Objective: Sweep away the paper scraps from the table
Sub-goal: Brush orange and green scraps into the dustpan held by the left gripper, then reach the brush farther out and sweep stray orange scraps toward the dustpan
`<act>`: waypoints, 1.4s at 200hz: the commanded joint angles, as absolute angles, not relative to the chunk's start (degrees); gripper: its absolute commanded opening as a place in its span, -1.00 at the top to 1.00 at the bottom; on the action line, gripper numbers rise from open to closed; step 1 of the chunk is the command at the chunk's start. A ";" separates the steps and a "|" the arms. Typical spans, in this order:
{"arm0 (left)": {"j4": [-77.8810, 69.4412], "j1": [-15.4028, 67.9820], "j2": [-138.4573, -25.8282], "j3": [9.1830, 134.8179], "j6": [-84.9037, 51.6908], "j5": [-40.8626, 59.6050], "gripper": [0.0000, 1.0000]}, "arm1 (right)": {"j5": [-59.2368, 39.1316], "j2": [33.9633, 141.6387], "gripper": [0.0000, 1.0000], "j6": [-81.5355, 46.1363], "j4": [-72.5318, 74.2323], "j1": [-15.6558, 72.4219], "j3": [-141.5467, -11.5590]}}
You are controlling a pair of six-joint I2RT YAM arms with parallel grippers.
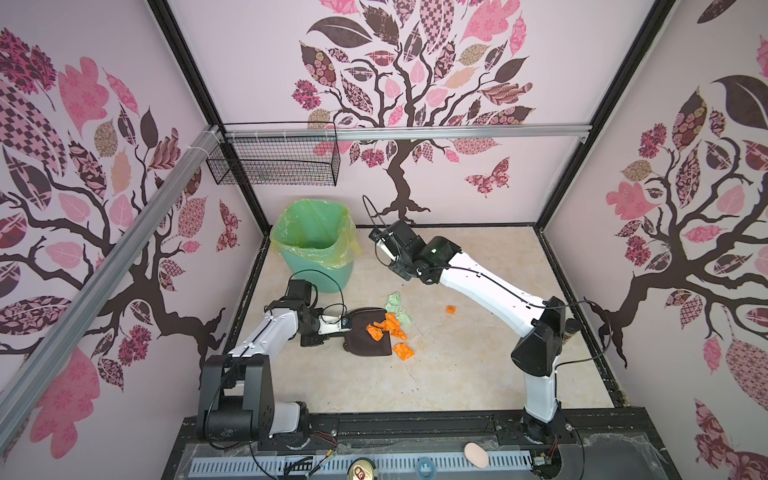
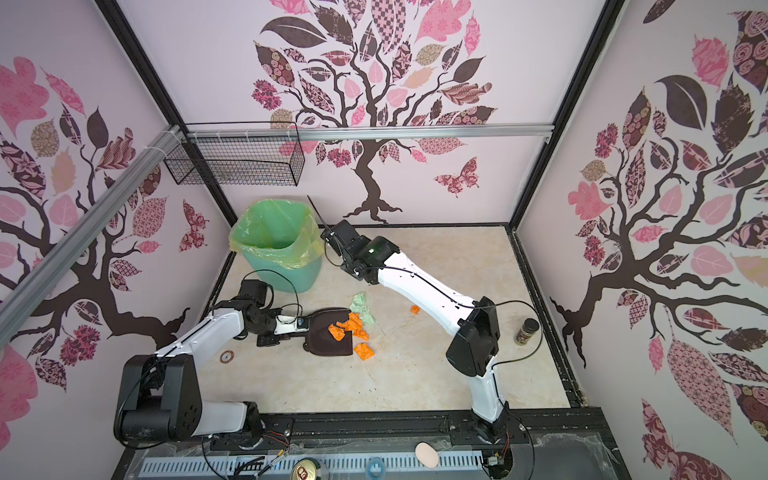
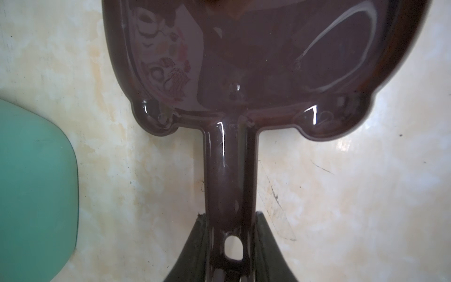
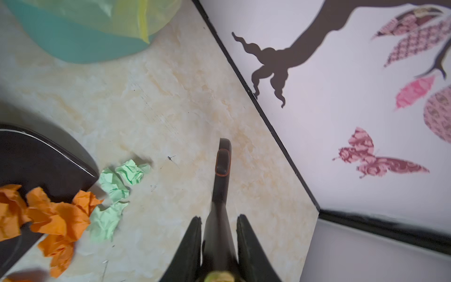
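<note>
Paper scraps (image 1: 390,326) look featherlight and crumply
No pinching, just sweep; left pincer (image 3: 230,216) clamps dustpan handle (image 3: 229,171), right pincer (image 4: 219,217) clamps brush handle (image 4: 223,161).

Left wrist view: dustpan (image 3: 244,61) front cut off by frame edge; bin (image 3: 31,183) cut off too. Right wrist view: only brush handle (image 4: 220,175) shows, head out of frame; nearest orange scraps (image 4: 58,219) blurred.

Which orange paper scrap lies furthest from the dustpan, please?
The small orange scrap alone on the table, right of the pile; the others crowd the dustpan.
</note>
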State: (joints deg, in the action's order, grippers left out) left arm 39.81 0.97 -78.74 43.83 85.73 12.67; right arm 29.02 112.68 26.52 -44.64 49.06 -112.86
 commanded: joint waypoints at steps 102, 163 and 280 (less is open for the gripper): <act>40.62 0.88 -78.82 44.46 85.17 12.44 0.97 | 14.96 117.60 1.00 47.28 -43.00 55.41 -111.12; 40.34 0.88 -79.34 44.43 84.81 12.57 0.97 | 21.31 113.35 1.00 42.10 -53.35 63.17 -108.35; 39.95 0.96 -79.14 43.50 84.73 12.74 0.97 | 46.79 113.64 1.00 -0.70 -82.55 57.10 -131.71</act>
State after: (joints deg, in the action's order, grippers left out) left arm 39.86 0.95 -78.81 43.83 85.36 12.16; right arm 36.97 113.45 19.18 -65.06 63.66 -126.89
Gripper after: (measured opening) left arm 0.264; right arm 0.254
